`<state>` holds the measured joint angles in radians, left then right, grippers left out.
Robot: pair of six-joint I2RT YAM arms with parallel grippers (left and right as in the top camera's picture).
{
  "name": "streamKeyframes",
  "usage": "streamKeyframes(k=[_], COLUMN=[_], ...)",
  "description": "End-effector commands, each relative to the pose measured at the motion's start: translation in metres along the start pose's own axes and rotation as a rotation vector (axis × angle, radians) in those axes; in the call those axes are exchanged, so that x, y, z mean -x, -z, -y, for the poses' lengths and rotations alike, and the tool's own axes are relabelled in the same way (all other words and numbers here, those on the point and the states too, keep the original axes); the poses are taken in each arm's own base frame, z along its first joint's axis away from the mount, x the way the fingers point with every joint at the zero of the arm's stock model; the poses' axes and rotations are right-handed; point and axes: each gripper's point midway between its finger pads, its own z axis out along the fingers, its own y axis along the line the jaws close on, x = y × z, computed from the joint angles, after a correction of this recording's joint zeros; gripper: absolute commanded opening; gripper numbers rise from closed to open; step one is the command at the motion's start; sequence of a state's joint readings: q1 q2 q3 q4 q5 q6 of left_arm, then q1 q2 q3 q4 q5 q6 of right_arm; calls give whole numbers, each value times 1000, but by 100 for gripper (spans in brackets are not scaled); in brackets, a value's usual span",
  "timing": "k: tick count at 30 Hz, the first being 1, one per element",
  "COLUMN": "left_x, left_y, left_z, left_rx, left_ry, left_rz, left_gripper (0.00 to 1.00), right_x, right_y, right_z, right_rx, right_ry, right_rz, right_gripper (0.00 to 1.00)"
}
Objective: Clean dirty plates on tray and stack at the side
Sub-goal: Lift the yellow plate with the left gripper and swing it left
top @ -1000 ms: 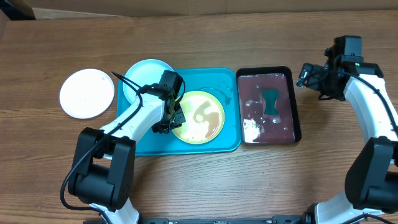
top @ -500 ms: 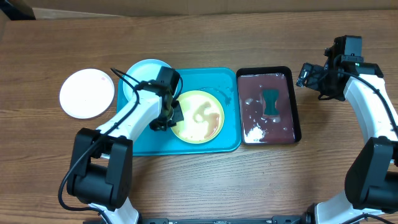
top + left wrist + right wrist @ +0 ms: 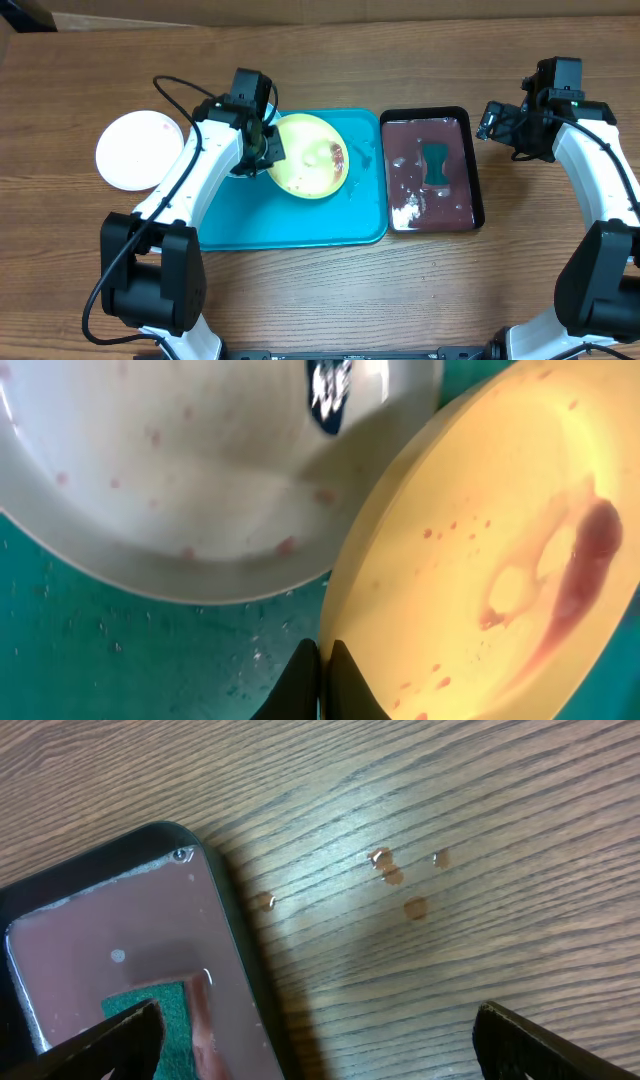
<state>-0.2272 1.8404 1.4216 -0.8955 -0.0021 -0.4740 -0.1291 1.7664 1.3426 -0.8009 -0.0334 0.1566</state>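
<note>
Overhead: your left gripper (image 3: 268, 148) is clamped shut on the left rim of the round yellow-green plastic plate (image 3: 310, 155). The plate looks tilted over the far end of the large turquoise plastic tray (image 3: 300, 220). In the left wrist view, the pale blue round plate (image 3: 200, 490) is just beside the fingertips (image 3: 305, 665). You have open tray floor on the gripper's near side. The round white plate (image 3: 140, 150) sits well apart to its left. Your right gripper (image 3: 490, 120) hangs wide open, holding nothing.
</note>
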Motion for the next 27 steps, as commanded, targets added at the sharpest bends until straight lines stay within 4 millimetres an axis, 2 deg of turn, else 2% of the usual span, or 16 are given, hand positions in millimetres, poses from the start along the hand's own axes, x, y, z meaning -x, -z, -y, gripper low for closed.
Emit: streamKeyframes(k=[1, 7, 14, 21, 27], left_x=[22, 42, 39, 30, 19], left_y=[16, 42, 53, 62, 78], left_z=[19, 40, 90, 141, 163], left_rx=[-71, -158, -261, -194, -2], left_ry=[-52, -66, -154, -280, -380], left_rz=[48, 103, 149, 307, 496], left_gripper=[4, 4, 4, 4, 4], right_x=[6, 6, 6, 6, 6], right_y=[8, 8, 8, 8, 8], right_z=[-2, -2, -2, -2, -2], right_rx=[2, 2, 2, 2, 2], right_ry=[4, 4, 4, 4, 4], right_rz=[30, 30, 30, 30, 30], right_gripper=[100, 100, 100, 100, 100])
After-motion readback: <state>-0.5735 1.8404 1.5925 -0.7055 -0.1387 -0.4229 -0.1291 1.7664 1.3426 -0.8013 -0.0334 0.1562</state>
